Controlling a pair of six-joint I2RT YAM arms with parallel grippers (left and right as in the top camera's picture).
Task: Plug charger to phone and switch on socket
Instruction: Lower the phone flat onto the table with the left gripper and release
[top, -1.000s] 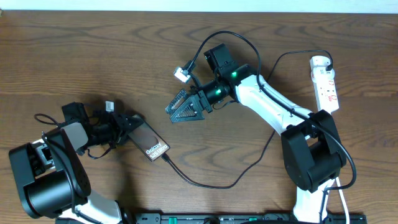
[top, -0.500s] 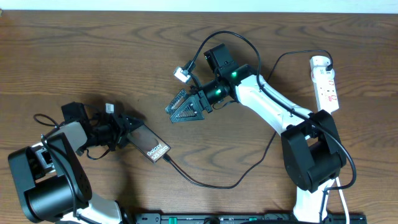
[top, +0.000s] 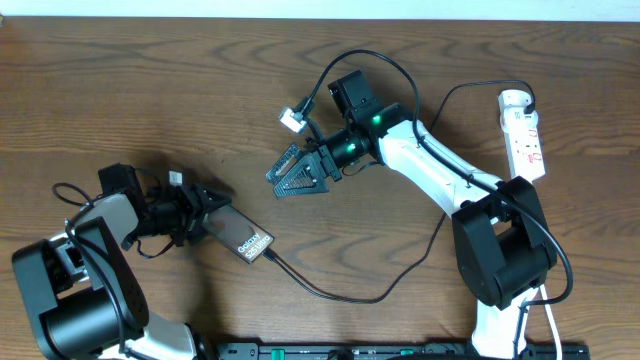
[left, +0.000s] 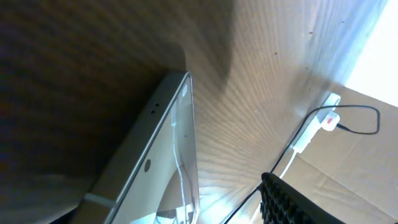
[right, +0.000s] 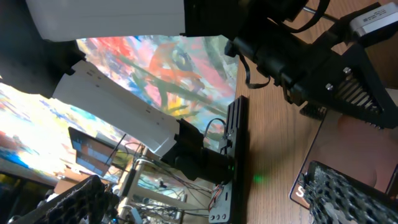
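Note:
The phone lies flat on the wooden table at the lower left, its white text end pointing toward the lower right. The charger, a thin black cable, has its connector at that text end of the phone. It loops across the table toward the socket, a white strip at the far right. My left gripper is open, straddling the phone's other end. In the left wrist view a gap shows between the phone and one of the fingers. My right gripper hovers open and holds nothing, mid-table.
The right arm's white links stretch from the lower-right base across the table. A thicker black robot cable with a small white tag arches above the right wrist. The far-off socket shows in the left wrist view.
My left gripper's jaws have spread apart around the phone's end, and the arm has eased slightly back to the left. The right arm has not moved.

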